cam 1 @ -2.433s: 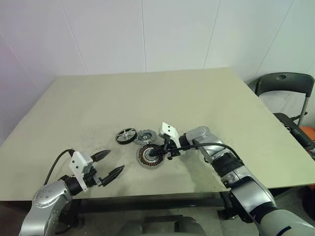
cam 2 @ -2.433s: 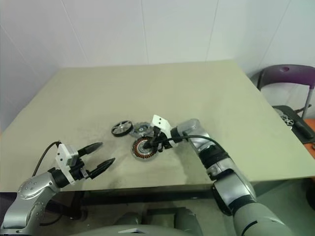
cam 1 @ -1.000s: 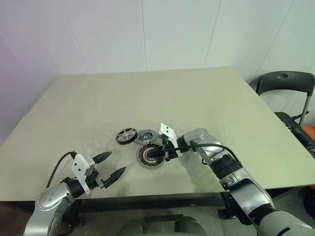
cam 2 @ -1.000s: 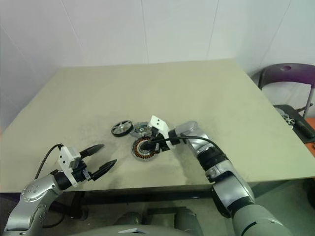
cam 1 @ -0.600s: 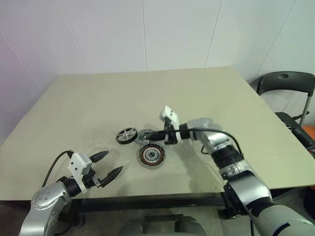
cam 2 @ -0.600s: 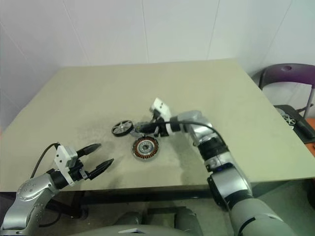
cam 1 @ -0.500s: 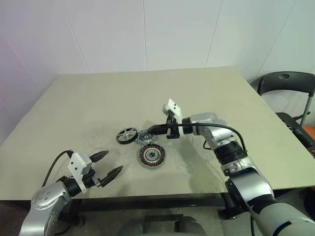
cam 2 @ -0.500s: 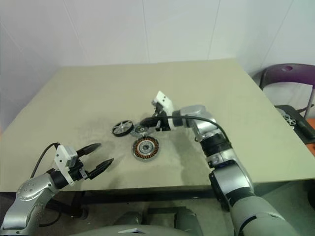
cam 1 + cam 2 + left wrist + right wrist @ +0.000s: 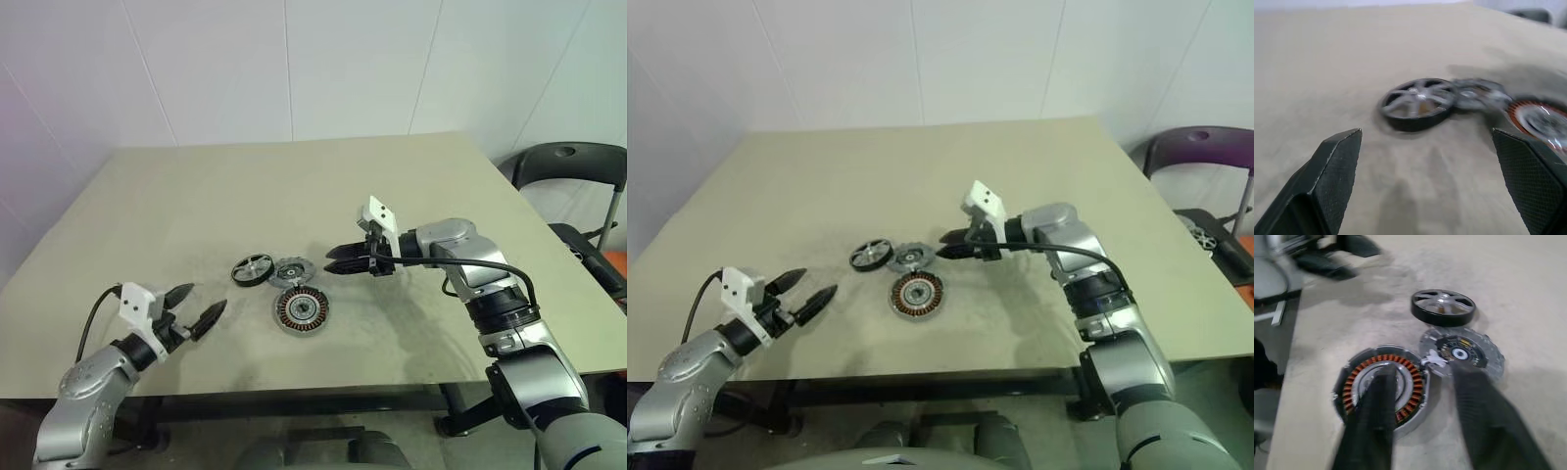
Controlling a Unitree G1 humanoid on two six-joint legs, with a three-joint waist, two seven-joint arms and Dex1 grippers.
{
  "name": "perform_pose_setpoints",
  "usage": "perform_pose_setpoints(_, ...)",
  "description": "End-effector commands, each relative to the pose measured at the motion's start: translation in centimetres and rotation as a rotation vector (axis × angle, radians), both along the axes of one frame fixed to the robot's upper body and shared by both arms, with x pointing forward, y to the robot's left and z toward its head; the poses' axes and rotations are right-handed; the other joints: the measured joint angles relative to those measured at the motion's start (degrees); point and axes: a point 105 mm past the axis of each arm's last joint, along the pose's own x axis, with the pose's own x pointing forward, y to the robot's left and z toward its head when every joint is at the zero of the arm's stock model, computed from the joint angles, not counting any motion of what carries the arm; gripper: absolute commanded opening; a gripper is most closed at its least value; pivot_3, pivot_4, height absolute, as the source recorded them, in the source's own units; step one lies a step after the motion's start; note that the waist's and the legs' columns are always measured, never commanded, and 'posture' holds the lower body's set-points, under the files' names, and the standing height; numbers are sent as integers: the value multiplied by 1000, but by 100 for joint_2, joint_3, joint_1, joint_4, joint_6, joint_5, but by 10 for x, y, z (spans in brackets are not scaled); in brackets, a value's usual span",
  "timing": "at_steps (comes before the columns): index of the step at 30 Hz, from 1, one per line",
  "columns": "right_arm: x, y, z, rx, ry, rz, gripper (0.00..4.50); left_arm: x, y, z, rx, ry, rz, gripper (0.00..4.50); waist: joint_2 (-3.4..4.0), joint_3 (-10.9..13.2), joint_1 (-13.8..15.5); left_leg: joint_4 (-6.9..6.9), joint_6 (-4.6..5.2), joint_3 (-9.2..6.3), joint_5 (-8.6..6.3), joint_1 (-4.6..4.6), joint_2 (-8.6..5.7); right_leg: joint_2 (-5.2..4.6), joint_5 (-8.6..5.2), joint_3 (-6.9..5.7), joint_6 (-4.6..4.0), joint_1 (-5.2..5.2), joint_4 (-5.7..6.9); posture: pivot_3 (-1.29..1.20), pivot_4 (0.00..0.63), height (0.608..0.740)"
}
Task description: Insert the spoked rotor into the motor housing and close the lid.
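White panelled wall (image 9: 294, 69); beige table (image 9: 294, 186); black chair (image 9: 568, 171) (right side).

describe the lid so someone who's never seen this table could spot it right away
On the beige table, three round metal parts cluster near the front edge. The lid is the middle one, with the spoked rotor on its left and the motor housing in front. It is the dull grey cap with a notched edge, lacking the rotor's spokes and the housing's copper windings.

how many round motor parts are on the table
3, in a tight cluster: the rotor on the left, the lid right beside it, the housing just nearer the robot. None looks hidden.
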Motion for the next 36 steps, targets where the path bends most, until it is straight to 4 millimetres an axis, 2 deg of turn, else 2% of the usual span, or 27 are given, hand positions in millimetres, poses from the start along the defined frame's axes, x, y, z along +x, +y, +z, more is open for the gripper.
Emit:
perform_pose_setpoints(1, -6, 1, 18, 1, -68, 55, 2836, 4, -1, 9, -236, 76, 25, 4500, -5, 1, -9, 0, 0, 0, 0, 0, 0, 0, 0, 0, 0, 1, -1, 0, 0, 740)
perform_pose_setpoints(4, -4, -6, 19, -23, -102, 46, 3843, 8, -11, 6, -461, 209, 28, 4500, -11, 3, 0, 3, 1, -1, 0, -2, 0, -3, 0, 0, 0, 1, -1, 0, 0, 740)
perform_pose_setpoints(5, -5, -7, 19, -25, -97, 53, 4153, 9, -13, 2, -479, 262, 43, 4500, -12, 3, 2, 4, 0, -3, 0, 0, 0, -3, 0, -1, 0, 2, -1, 0, 0, 740)
perform_pose_setpoints(7, -7, -7, 19, -24, -92, 65, 4153, 9, -16, -2, -487, 323, 63, 4500, -17, 3, -3, 7, 0, -5, 0, 0, 0, -2, 1, -2, 0, 2, 2, 0, 0, 740)
perform_pose_setpoints(12, -8, -9, 18, -32, -110, 71, 4153, 18, -34, 2, -690, 372, 49, 4500, -29, 1, 13, 10, -1, -4, 0, -2, -2, -5, 1, -1, 0, 3, 1, 0, 0, 740)
perform_pose_setpoints(17, -10, -9, 17, -34, -110, 86, 4153, 32, -37, 7, -826, 357, 69, 4500, -30, 1, 13, 10, -2, -1, 1, -1, -4, -3, 1, -1, -1, 3, 0, 0, 0, 740)
perform_pose_setpoints(24, -11, -9, 16, -52, -111, 103, 4153, 49, -36, -3, -956, 404, 140, 4500, -33, 0, 18, 12, -2, 0, 1, -1, -6, -3, 1, -1, -1, 6, -1, 0, 0, 740)
perform_pose_setpoints(28, -10, -8, 16, -53, -114, 105, 4153, 47, -48, -8, -1011, 465, 131, 4500, -35, -1, 18, 13, -2, -1, 1, -2, -7, -4, 2, -1, -1, 6, -3, 0, 0, 740)
perform_pose_setpoints(36, -10, -7, 16, -51, -121, 100, 4153, 46, -64, 0, -1086, 484, 122, 4500, -37, -2, 28, 16, -2, -1, 1, -1, -7, -4, 2, -1, -1, 9, -3, 0, 0, 740)
